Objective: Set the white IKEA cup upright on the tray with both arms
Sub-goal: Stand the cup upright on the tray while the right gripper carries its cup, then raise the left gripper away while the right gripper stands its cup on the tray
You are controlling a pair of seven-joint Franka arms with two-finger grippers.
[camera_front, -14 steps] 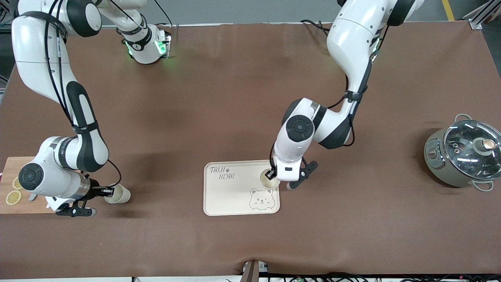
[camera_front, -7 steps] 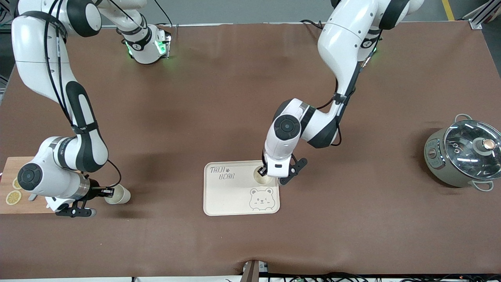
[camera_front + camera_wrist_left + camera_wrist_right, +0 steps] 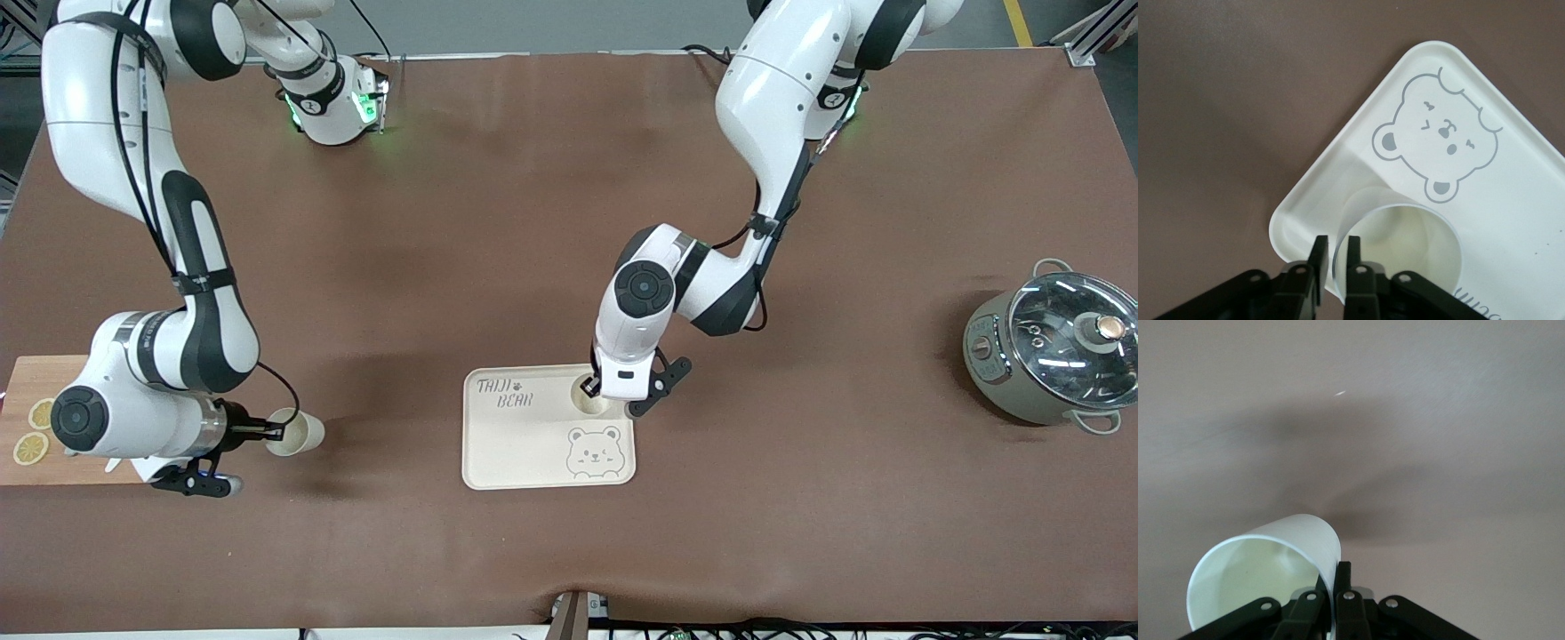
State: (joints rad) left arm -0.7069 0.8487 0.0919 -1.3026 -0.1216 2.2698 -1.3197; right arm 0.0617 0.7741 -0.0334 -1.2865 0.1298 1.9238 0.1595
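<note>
Front view: my left gripper [image 3: 590,388] is letting go of a white plastic cup's [image 3: 594,397] rim on the cream rectangular bear-printed tray [image 3: 524,444], mid-table toward the front-camera edge.

Left wrist view: cup [image 3: 1405,243] upright in the tray's corner [image 3: 1298,230].

Right wrist view: my right gripper [image 3: 1330,592] clamps a second white cup [image 3: 1265,570] above the brown tabletop [image 3: 1405,420].

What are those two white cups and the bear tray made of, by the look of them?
The cup on the tray and the cup in the right gripper look like thin matte plastic: slim walls, soft sheen, light glowing faintly through. The tray seems smooth cream plastic, its rim moulded and rounded, with a printed grey bear; melamine is possible.
</note>
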